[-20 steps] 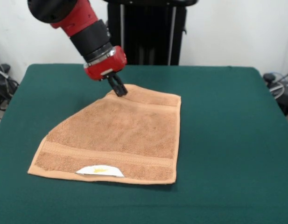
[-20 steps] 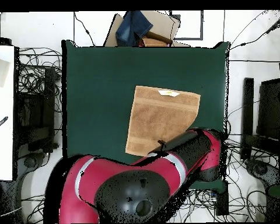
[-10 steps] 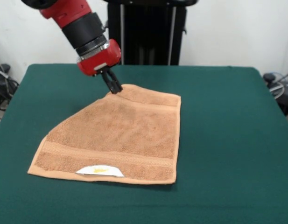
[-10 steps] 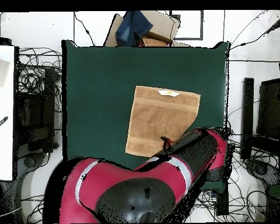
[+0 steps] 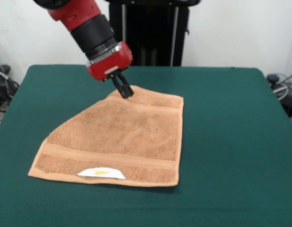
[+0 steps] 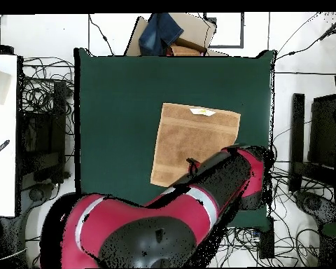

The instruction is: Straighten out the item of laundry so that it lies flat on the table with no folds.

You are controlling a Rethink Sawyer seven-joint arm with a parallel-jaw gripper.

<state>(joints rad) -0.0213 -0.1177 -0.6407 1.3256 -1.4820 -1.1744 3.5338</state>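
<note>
Terry towel point(image 5: 119, 137), orange-tan, is lying near the middle of the green table point(image 5: 231, 142) in the front view, one far corner folded under so the edge is running diagonally. The gripper point(image 5: 125, 92) is holding narrow, seemingly pinched fingers above the far edge, probably to drag that fold out; half a second ago it was sitting slightly further left. Overhead, the arm is covering the towel's point(image 6: 188, 136) near corner, having swung further over it.
</note>
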